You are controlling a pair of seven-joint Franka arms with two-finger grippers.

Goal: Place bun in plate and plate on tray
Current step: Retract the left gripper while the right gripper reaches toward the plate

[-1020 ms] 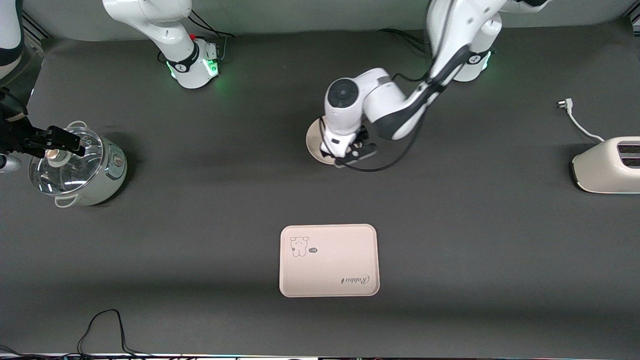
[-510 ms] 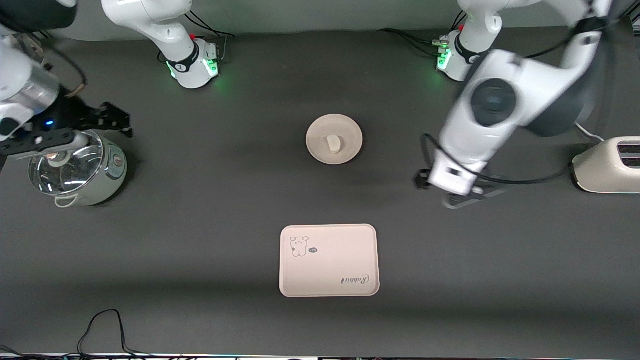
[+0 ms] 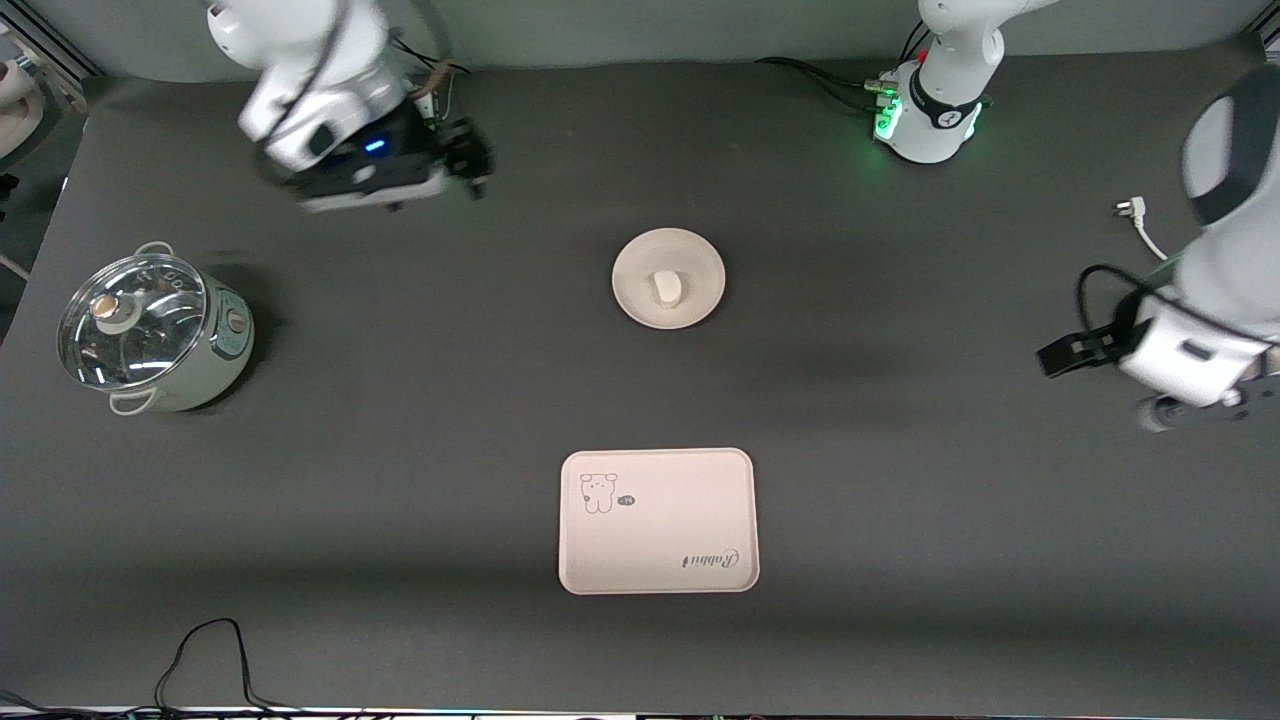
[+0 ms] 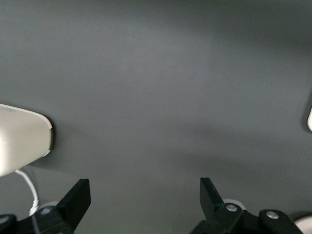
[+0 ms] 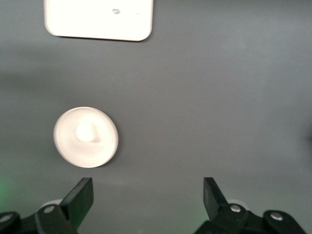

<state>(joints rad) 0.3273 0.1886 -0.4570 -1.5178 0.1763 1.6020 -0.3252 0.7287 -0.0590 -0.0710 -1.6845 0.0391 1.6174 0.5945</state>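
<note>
The bun [image 3: 667, 288] lies in the middle of the round plate [image 3: 632, 270], which stands at mid-table. The tray [image 3: 690, 510] with the animal drawing lies nearer to the front camera than the plate, with nothing on it. My left gripper [image 3: 1072, 355] is open and empty, up over the table at the left arm's end. My right gripper [image 3: 468, 160] is open and empty, up over the table beside its base. The right wrist view shows its open gripper [image 5: 146, 195], the plate [image 5: 66, 146], the bun [image 5: 86, 131] and the tray [image 5: 97, 19]. The left wrist view shows its open gripper [image 4: 144, 195] over bare mat.
A pot with a glass lid [image 3: 150, 335] stands at the right arm's end. A cream toaster [image 4: 19, 144] shows in the left wrist view; the left arm covers it in the front view. Its white cord and plug [image 3: 1140, 225] lie nearby. A black cable [image 3: 200, 650] lies at the front edge.
My left gripper has left the plate, with the bun lying on it, and swung to the left arm's end. My right gripper has left the pot and moved toward its base.
</note>
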